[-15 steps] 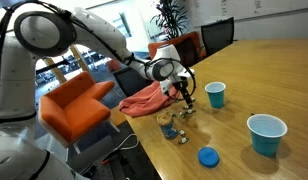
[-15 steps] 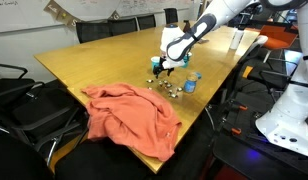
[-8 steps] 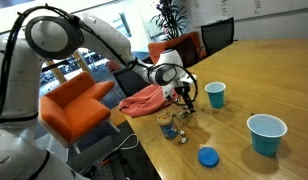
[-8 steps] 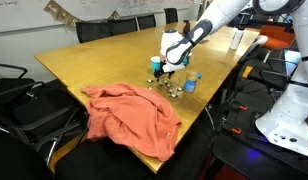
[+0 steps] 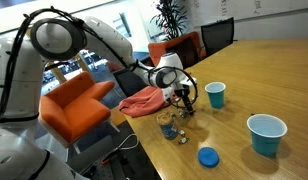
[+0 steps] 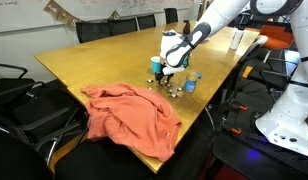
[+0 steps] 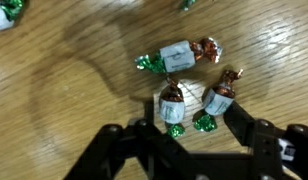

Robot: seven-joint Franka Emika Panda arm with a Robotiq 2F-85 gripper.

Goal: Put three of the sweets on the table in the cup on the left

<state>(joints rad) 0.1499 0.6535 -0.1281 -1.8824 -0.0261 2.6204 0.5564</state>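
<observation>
The light-brown wooden tabletop (image 7: 54, 90), streaked with darker grain, fills the wrist view. On it, three small wrapped sweets (image 7: 179, 55) show silvery-white middles and twisted ends in green and reddish brown. The black robot gripper (image 7: 189, 135) darkens the bottom edge of that frame. In an exterior view, a small teal-blue tapered plastic cup (image 5: 215, 94) sits right of centre, a wider teal plastic cup (image 5: 266, 133) at lower right and a flat round blue disc (image 5: 208, 156) near the bottom edge. The white robot arm (image 5: 104, 35) has black joints, and orange upholstered chairs (image 5: 74, 105) glow at left. A crumpled salmon-pink cloth (image 6: 134, 115) colours the lower centre in an exterior view.
</observation>
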